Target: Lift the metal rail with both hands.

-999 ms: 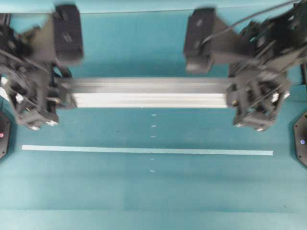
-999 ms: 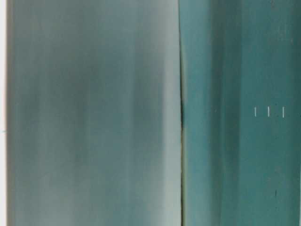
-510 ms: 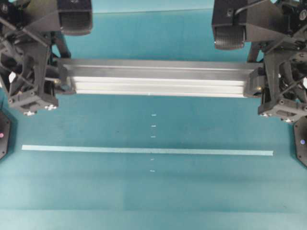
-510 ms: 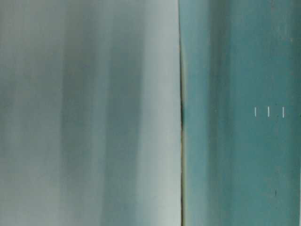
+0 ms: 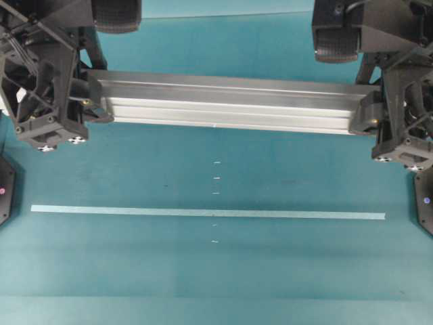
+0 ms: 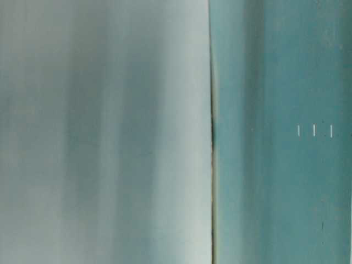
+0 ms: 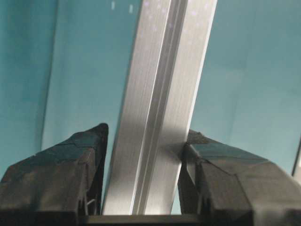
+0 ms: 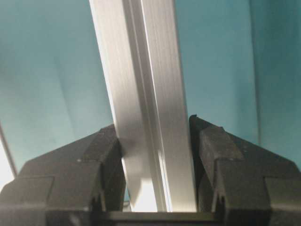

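Note:
The metal rail [image 5: 230, 101], a long silver grooved bar, hangs level across the upper part of the overhead view, off the teal table. My left gripper [image 5: 91, 100] is shut on its left end and my right gripper [image 5: 367, 115] on its right end. In the left wrist view the rail [image 7: 160, 94] runs up between the black fingers [image 7: 80, 155], with the left gripper [image 7: 146, 132] clamped on its sides. In the right wrist view the rail [image 8: 141, 70] sits likewise inside the right gripper [image 8: 154, 125]. A blurred grey surface [image 6: 104, 132], probably the rail seen close up, fills the left of the table-level view.
A thin pale tape strip [image 5: 203, 212] lies flat across the table below the rail. Small white marks [image 5: 216, 177] run in a short column at the middle. Black round bases sit at the left edge [image 5: 4, 189] and right edge [image 5: 425, 200].
Both grippers have risen with the rail: in the overhead view it has grown larger and shifted up the frame. The grey blur in the table-level view has brightened.

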Controlling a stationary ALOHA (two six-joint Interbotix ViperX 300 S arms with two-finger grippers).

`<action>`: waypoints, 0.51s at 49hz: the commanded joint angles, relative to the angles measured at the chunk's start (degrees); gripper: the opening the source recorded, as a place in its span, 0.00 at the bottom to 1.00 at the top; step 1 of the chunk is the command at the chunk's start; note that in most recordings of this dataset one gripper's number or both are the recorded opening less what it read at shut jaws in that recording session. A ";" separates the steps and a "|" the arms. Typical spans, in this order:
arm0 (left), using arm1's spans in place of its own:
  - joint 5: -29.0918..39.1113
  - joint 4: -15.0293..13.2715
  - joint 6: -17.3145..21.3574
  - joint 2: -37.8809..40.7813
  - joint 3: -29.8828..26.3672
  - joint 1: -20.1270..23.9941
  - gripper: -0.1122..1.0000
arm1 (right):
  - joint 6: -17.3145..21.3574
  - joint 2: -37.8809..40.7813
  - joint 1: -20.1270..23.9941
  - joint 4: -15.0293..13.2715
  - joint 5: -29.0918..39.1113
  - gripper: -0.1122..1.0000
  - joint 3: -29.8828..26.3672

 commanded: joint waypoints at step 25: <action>-11.51 0.70 -1.41 -1.76 15.56 1.76 0.42 | 2.02 -0.97 -0.70 -2.81 -10.20 0.44 17.67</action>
